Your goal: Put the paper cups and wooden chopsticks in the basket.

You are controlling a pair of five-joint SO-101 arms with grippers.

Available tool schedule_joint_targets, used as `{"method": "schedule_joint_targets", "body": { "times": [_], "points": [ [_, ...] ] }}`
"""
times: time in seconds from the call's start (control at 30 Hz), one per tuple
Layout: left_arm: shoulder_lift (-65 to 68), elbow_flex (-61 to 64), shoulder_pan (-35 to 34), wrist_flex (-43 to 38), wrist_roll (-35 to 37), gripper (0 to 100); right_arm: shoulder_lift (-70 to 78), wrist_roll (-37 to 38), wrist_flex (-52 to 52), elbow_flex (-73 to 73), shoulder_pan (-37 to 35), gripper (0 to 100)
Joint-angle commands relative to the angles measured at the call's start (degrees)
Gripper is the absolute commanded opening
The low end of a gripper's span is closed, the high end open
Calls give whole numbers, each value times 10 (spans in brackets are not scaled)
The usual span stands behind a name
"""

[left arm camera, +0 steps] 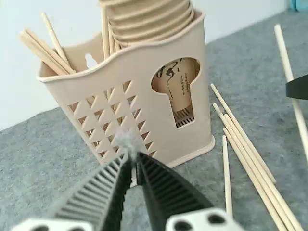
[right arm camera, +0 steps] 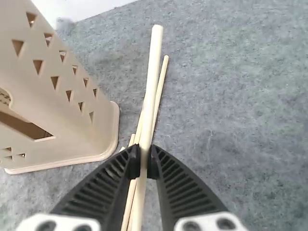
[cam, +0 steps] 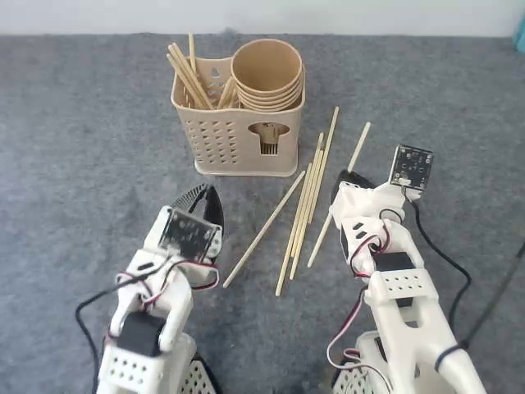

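A beige perforated basket (cam: pixel 234 144) (left arm camera: pixel 130 96) (right arm camera: pixel 48 96) stands at the back of the carpet. It holds a stack of paper cups (cam: pixel 267 70) (left arm camera: pixel 149 19) and several wooden chopsticks (cam: pixel 189 74) (left arm camera: pixel 45 43). More loose chopsticks (cam: pixel 303 213) (left arm camera: pixel 245 149) lie fanned out on the carpet in front of it. My right gripper (cam: pixel 346 185) (right arm camera: pixel 143 161) is shut on one chopstick (cam: pixel 358 148) (right arm camera: pixel 153 72) at the right end of that fan. My left gripper (cam: pixel 207 197) (left arm camera: pixel 131 161) is shut with nothing in it, just in front of the basket's left half.
Grey carpet (cam: pixel 82 148) covers the whole table, with open floor left and right of the basket. A pale wall runs along the far edge. The right gripper's black finger (left arm camera: pixel 297 86) shows off to the side in the left wrist view.
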Motion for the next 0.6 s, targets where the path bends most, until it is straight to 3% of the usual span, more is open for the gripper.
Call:
{"method": "schedule_joint_targets", "body": {
  "times": [0.0, 0.13, 0.33, 0.57],
  "points": [
    [-23, 1, 14, 47, -4, 16, 3, -5, -10, -3, 7, 8],
    [25, -2, 19, 62, -4, 36, 3, -5, -10, -3, 7, 8],
    [130, -82, 17, 105, -1, 222, 3, -5, -12, 4, -4, 8],
    [304, -177, 20, 57, -2, 220, 3, -5, -10, 4, -4, 8]
  ]
}}
